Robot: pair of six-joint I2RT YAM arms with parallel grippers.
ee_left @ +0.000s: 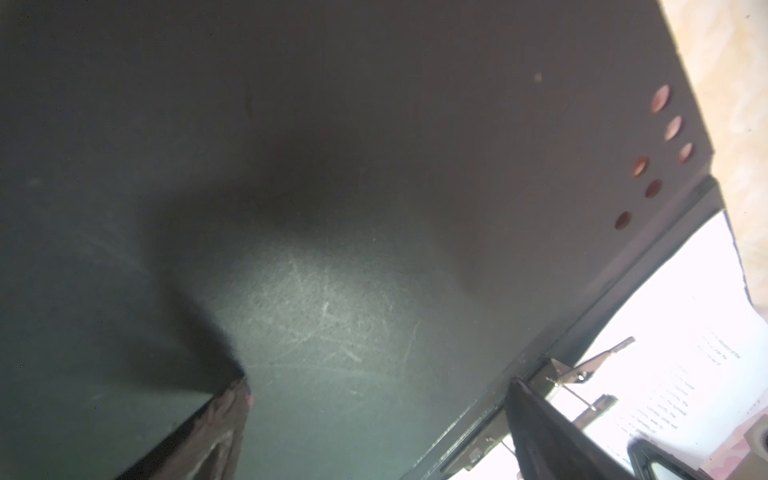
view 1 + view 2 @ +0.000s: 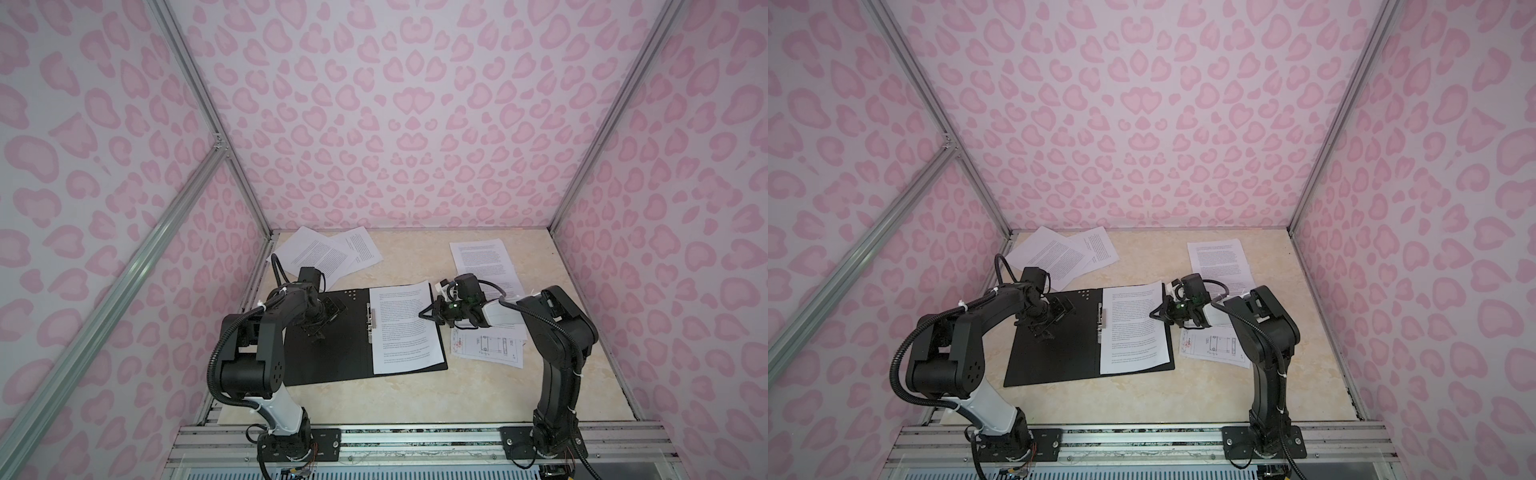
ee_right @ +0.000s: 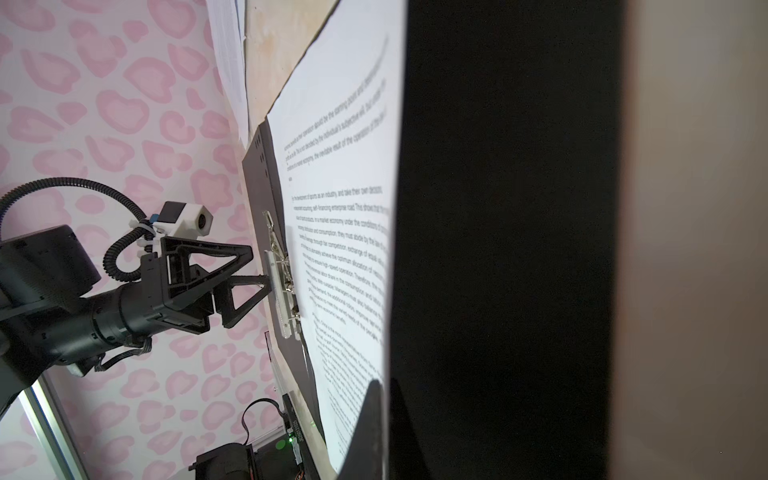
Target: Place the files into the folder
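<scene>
**Item 1: folder** (image 2: pixel 328 361). It lies open, black inside up, left of the centre of the table (image 2: pixel 415 399) in both top views. The spine clip (image 2: pixel 371 320) runs down its middle.

**Item 2: filed sheet** (image 2: pixel 405 332). Printed text, on the folder's right-hand leaf and slightly askew, with its upper right corner curling up. You cannot tell whether its inner edge sits under the clip.

**Item 3: right gripper** (image 2: pixel 424 316). Clenched, right of centre. The right wrist view suggests it is pinching the filed sheet's right margin.

**Item 4: left gripper** (image 2: pixel 326 324). Released, jaws spread wide, low over the folder's bare left-hand leaf. Contact is unclear.

**Item 5: files outside the folder.**
- Two text sheets (image 2: pixel 320 257) overlap at the table's upper left.
- Another text sheet (image 2: pixel 482 257) lies at upper right.
- The drawing sheet (image 2: pixel 486 347) lies at right, partly beneath the right arm.

**Hazards, as judged:**
- If you withdraw the right gripper while it is clenched, the filed sheet will likely drag off the leaf or crease.
- The filed sheet looks unclamped, so the next sheet slid in could push it out of line.
- If the left gripper is not pressing down, the folder may skate on the smooth table.
- The loose sheets lie flat and offer little edge to grip, so expect slips or two sheets lifting together at upper left.
</scene>
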